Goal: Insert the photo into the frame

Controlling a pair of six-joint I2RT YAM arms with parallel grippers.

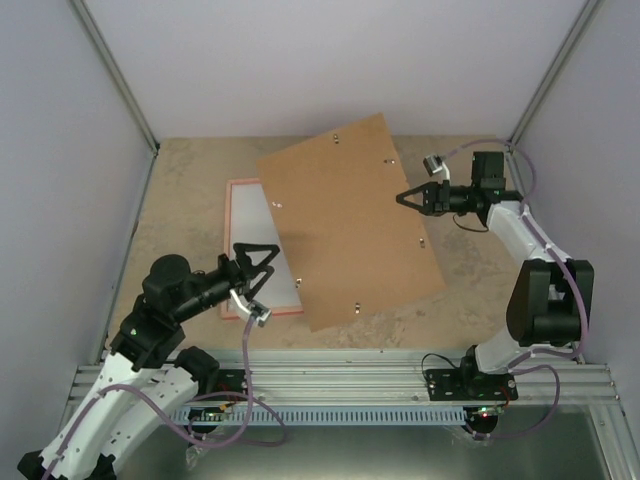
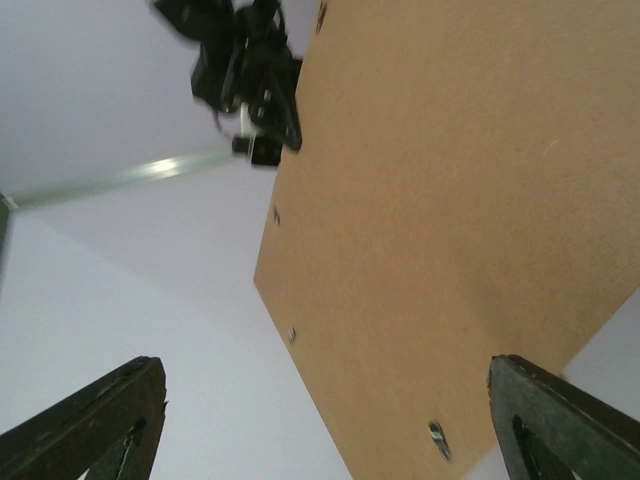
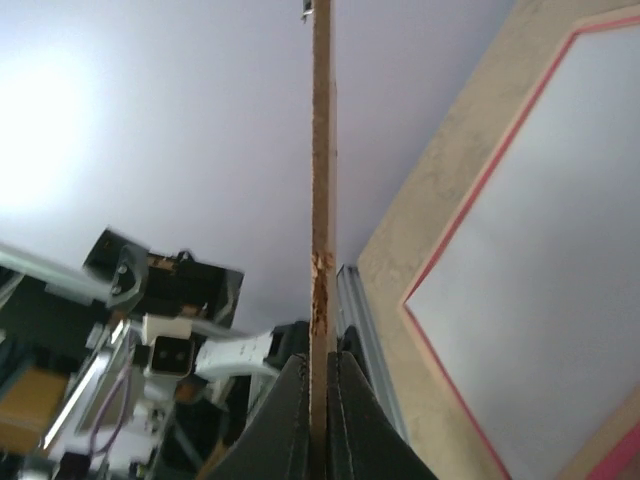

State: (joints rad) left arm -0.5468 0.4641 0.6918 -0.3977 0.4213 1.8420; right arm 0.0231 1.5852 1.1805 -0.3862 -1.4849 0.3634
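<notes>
One brown hardboard backing board (image 1: 350,220) is hanging tilted mid-picture in the top view, the right hand (image 1: 405,197) pinching its right edge. The right wrist view is showing that edge clamped between the fingers (image 3: 287,420). One thin pink rectangular frame (image 1: 230,250) is lying centre-left on the beige counter (image 1: 190,200), white inside. The left hand (image 1: 262,272) is gaping wide at its lower left. Pale grey walls (image 1: 300,60) are enclosing the counter.
</notes>
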